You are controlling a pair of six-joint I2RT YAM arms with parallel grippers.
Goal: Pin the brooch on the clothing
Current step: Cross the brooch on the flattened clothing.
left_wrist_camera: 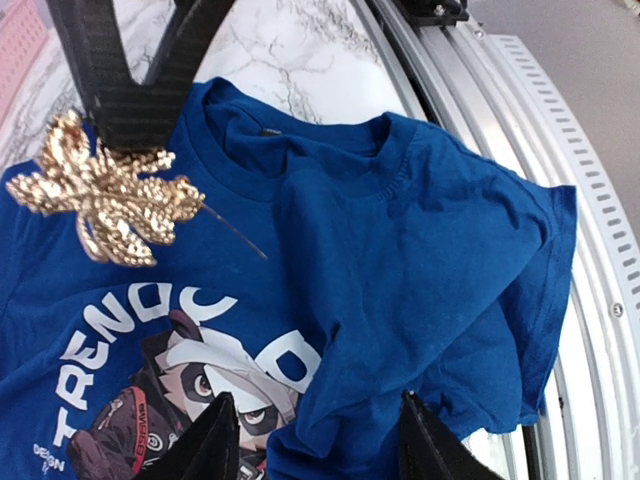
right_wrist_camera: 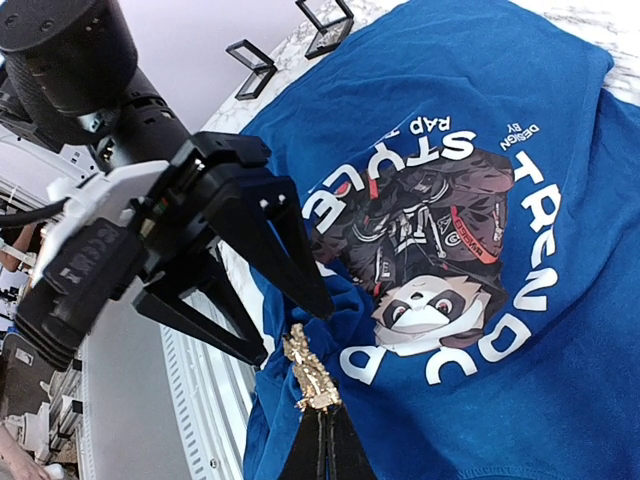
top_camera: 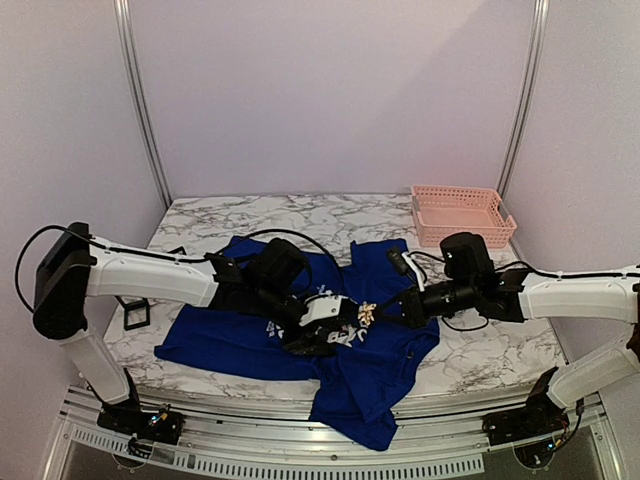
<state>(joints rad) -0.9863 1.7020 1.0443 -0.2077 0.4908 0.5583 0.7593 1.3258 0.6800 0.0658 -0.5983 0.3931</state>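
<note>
The clothing [top_camera: 240, 335] is a royal-blue T-shirt spread on the marble table, its round print of white letters around a panda-like figure [right_wrist_camera: 430, 240] facing up. The brooch [right_wrist_camera: 312, 372], a gold leaf shape, is also seen in the left wrist view [left_wrist_camera: 105, 200], with its thin pin [left_wrist_camera: 235, 232] pointing out over the cloth below the collar. My right gripper [right_wrist_camera: 322, 410] is shut on the brooch, holding it just above the shirt. My left gripper [left_wrist_camera: 315, 400] stands open beside the brooch, its fingertips [right_wrist_camera: 320, 300] held above the shirt.
A pink basket [top_camera: 462, 213] stands at the back right of the table. Small black frames [right_wrist_camera: 250, 68] lie on the marble to the left of the shirt. A black cable [top_camera: 300, 237] arcs over the shirt's far edge. An aluminium rail [left_wrist_camera: 560, 150] runs along the near table edge.
</note>
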